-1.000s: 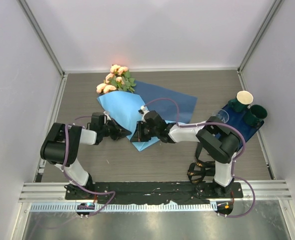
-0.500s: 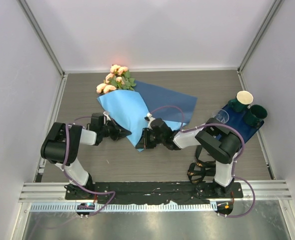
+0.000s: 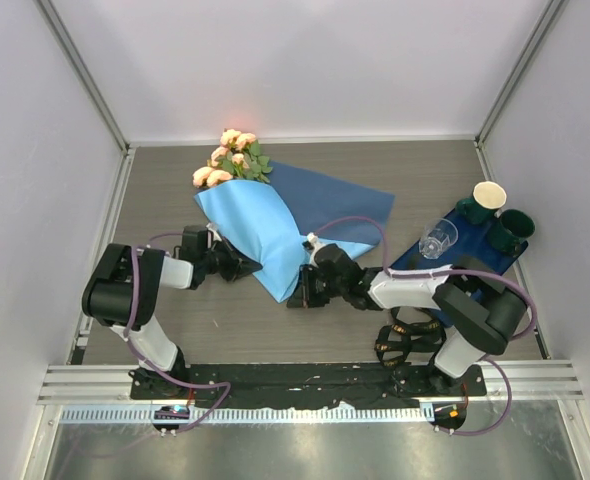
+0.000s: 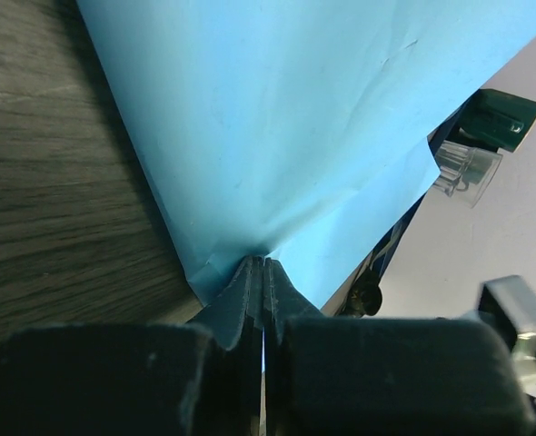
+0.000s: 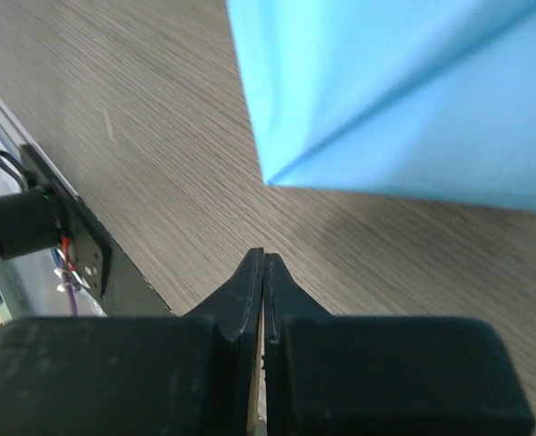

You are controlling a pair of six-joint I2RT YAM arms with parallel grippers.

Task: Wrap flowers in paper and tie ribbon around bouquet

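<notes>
The bouquet (image 3: 245, 200) lies around the middle of the table (image 3: 235, 320), half made. We see the flowers (image 3: 230, 160) poking out of its wide end, blooms toward the back wall. The paper (image 3: 275, 250) is folded over their stems with its light face on top. The fold narrows to a point on the near side, roughly between our two arms. To the right of the fold, a darker blue part of the same sheet lies flat on the wood.

Our left gripper (image 4: 263, 268) is clenched on the paper. In the left wrist view its two fingers meet on a thin edge of the sheet, and the paper creases where they pinch it. From above, that arm reaches in low from the left, to the left border of the fold.

Our right gripper (image 5: 263, 259) is clenched too, but on nothing. In the right wrist view its fingers press together over bare wood, and the pointed tip of the paper sits just ahead, apart from them. From above, this gripper is just beside the near tip of the fold, on its right.

Well to the right, a navy mat (image 3: 470, 250) carries a clear glass (image 3: 437, 240) and green cups (image 3: 515, 225).
</notes>
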